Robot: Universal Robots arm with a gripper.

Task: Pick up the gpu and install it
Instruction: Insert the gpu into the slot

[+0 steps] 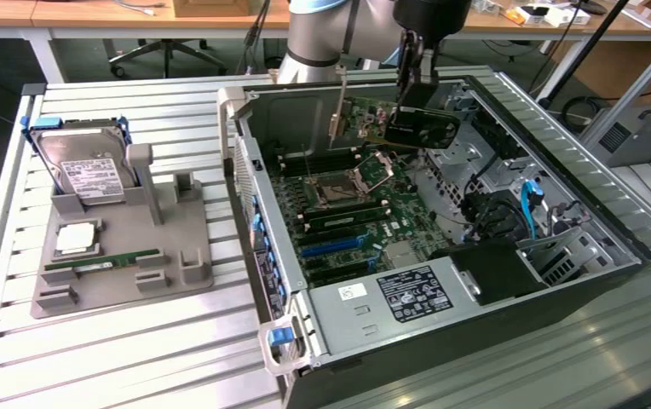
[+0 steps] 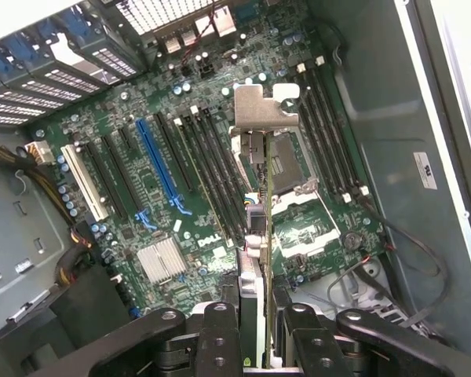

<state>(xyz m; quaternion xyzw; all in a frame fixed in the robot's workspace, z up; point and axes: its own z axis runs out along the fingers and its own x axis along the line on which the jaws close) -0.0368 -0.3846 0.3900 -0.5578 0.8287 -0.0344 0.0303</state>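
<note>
The gpu [image 1: 414, 125] is a dark flat card with a silver bracket [image 1: 339, 109] at one end. It hangs edge-down above the far end of the open computer case [image 1: 417, 324], over the CPU socket [image 1: 342, 186]. My gripper [image 1: 414, 85] comes down from above and is shut on the card's upper edge. In the wrist view the gpu [image 2: 257, 228] runs edge-on between my two black fingers [image 2: 220, 338], with its bracket [image 2: 259, 106] at the far end. It is clear of the motherboard [image 2: 149, 196]. The blue slot [image 2: 161, 161] lies off to one side of the card.
A grey fixture [image 1: 178, 247] on the exterior view's left holds a hard drive [image 1: 87, 170], a green RAM stick [image 1: 104, 262] and a small silver square part [image 1: 76, 239]. The case walls, drive bays [image 1: 553, 247] and loose cables [image 2: 400, 259] surround the board.
</note>
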